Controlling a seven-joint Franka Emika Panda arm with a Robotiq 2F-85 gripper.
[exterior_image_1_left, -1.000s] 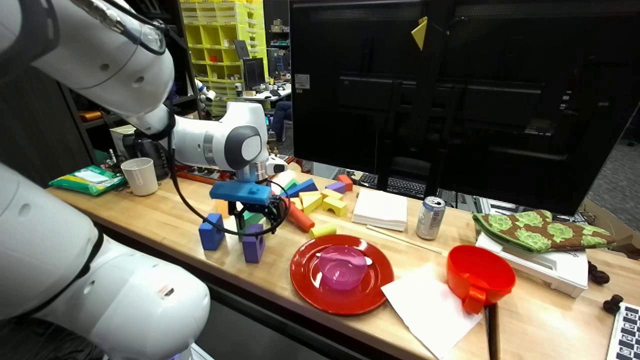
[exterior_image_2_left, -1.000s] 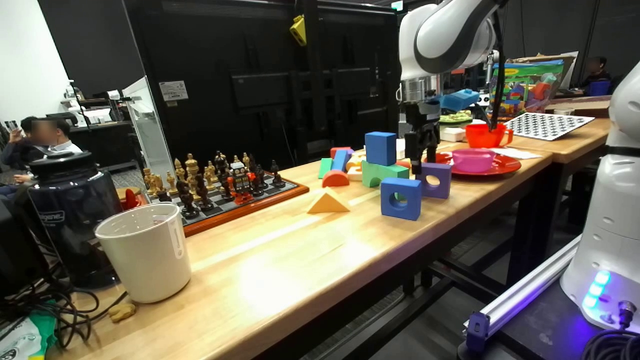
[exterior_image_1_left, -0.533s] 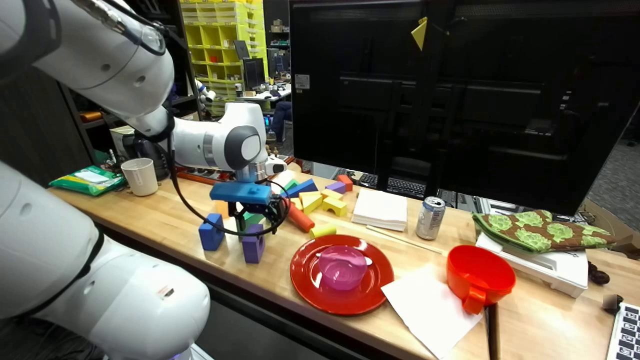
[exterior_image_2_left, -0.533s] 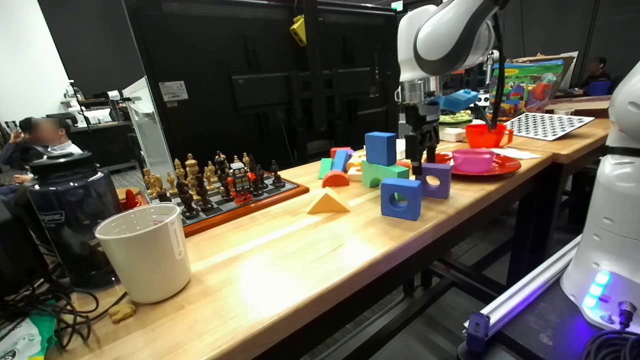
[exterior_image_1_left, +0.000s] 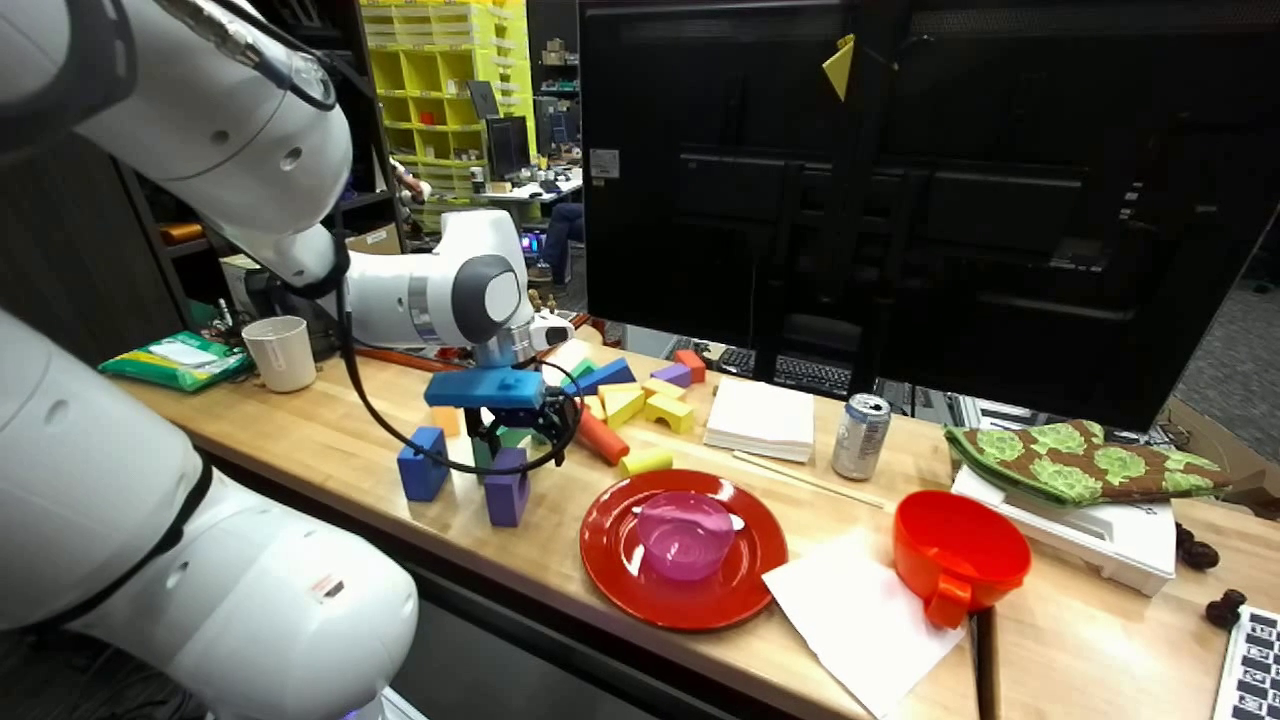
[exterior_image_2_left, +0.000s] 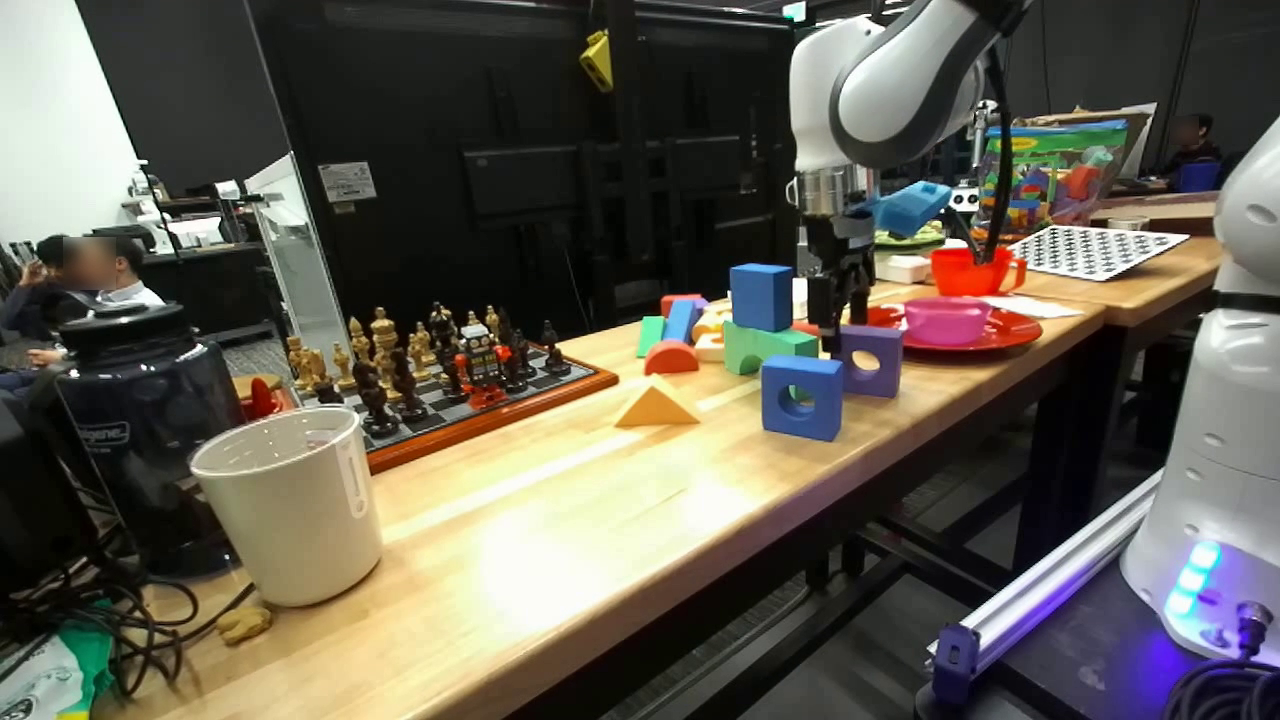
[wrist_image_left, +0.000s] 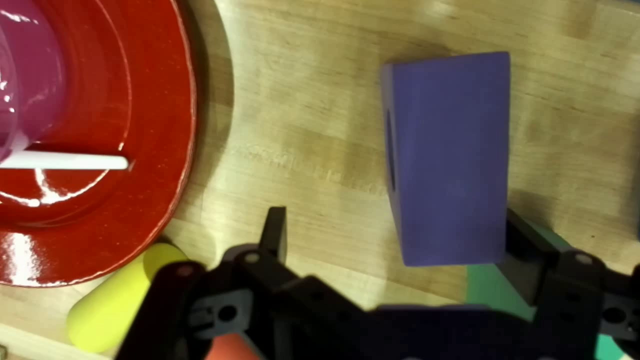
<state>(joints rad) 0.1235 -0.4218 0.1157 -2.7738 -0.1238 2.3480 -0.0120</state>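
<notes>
Green packet (exterior_image_1_left: 178, 360): lies at the left end of the table (exterior_image_1_left: 558, 520) in an exterior view.
White mug (exterior_image_1_left: 281, 355): stands upright just beside the packet.
Blue block (exterior_image_1_left: 424, 465): stands near the front edge; a round hole shows through it in an exterior view.
Purple block (exterior_image_1_left: 506, 490): stands upright on the tabletop, just right of the blue block, below the fingers.
Gripper (wrist_image_left: 393, 220): jaws spread wide apart, fingers pointing down. In the wrist view the purple block sits close to the right-hand finger and well off the left-hand one; contact with it cannot be determined.
Green block (wrist_image_left: 487, 292): partly hidden by the gripper.
Red cylinder (exterior_image_1_left: 602, 438): on its side among loose coloured blocks.
Yellow cylinder (exterior_image_1_left: 647, 461): on its side near the plate rim.
Red plate (exterior_image_1_left: 612, 590): flat, bearing a pink bowl (exterior_image_1_left: 685, 540) and a white utensil (wrist_image_left: 70, 160).
Paper stack (exterior_image_1_left: 762, 425): lies behind the plate.
Drink can (exterior_image_1_left: 862, 440): upright, right of the stack.
Red cup (exterior_image_1_left: 962, 550): rests partly on a white sheet (exterior_image_1_left: 860, 610).
</notes>
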